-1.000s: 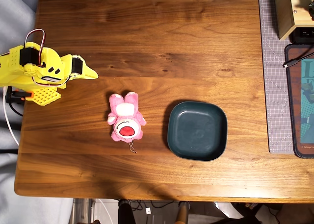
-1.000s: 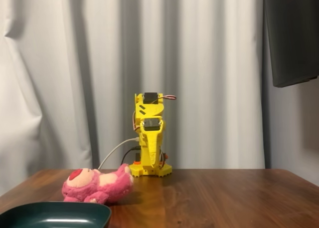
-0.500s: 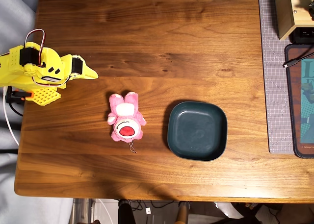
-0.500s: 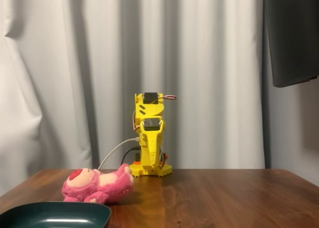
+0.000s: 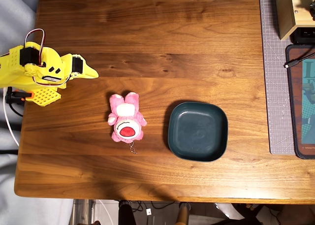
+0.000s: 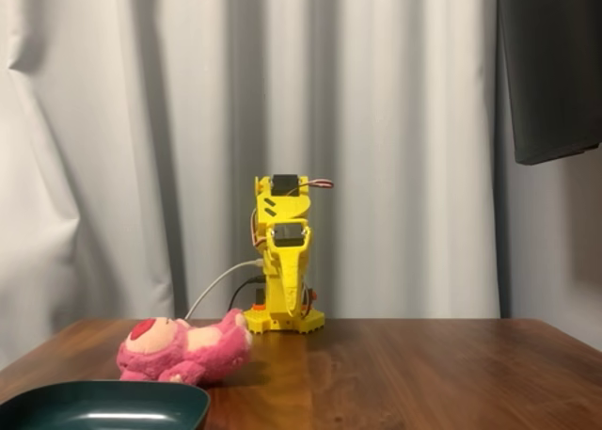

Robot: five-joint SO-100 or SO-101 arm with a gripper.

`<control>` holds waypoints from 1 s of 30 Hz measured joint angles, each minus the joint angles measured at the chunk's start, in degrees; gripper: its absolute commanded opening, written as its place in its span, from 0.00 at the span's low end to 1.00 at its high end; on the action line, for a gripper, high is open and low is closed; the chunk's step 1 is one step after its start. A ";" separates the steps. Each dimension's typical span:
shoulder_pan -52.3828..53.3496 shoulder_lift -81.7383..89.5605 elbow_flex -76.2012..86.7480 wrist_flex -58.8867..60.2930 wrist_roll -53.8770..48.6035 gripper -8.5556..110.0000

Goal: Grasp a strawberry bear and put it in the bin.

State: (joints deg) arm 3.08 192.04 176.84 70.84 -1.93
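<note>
The strawberry bear (image 5: 127,117) is a pink plush with a white belly and red mouth patch. It lies on its back on the wooden table, with its keychain trailing toward the front edge. It also shows in the fixed view (image 6: 188,347). The bin (image 5: 198,131) is an empty dark teal dish just right of the bear, and its rim shows low in the fixed view (image 6: 103,404). My yellow arm is folded at the table's left edge. My gripper (image 5: 93,73) looks shut and empty, up and to the left of the bear, well apart from it. In the fixed view the gripper (image 6: 288,261) points downward.
A grey cutting mat (image 5: 275,87) runs along the right side, with a wooden box (image 5: 293,11), a dark printed mat (image 5: 301,102) and a black cable (image 5: 295,62) on it. A white cable (image 5: 10,121) hangs off the left edge. A pale curtain (image 6: 141,119) hangs behind the arm.
</note>
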 measured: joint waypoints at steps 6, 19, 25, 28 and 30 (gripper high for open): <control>0.00 0.00 0.00 0.00 0.00 0.07; -3.87 -0.18 0.00 -5.01 -9.93 0.08; -11.78 -15.82 -11.87 -11.25 -10.46 0.09; -17.23 -38.58 -29.09 -8.09 -10.46 0.22; -18.98 -54.40 -38.94 -5.10 -10.46 0.30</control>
State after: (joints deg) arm -15.91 137.64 137.90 65.74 -12.39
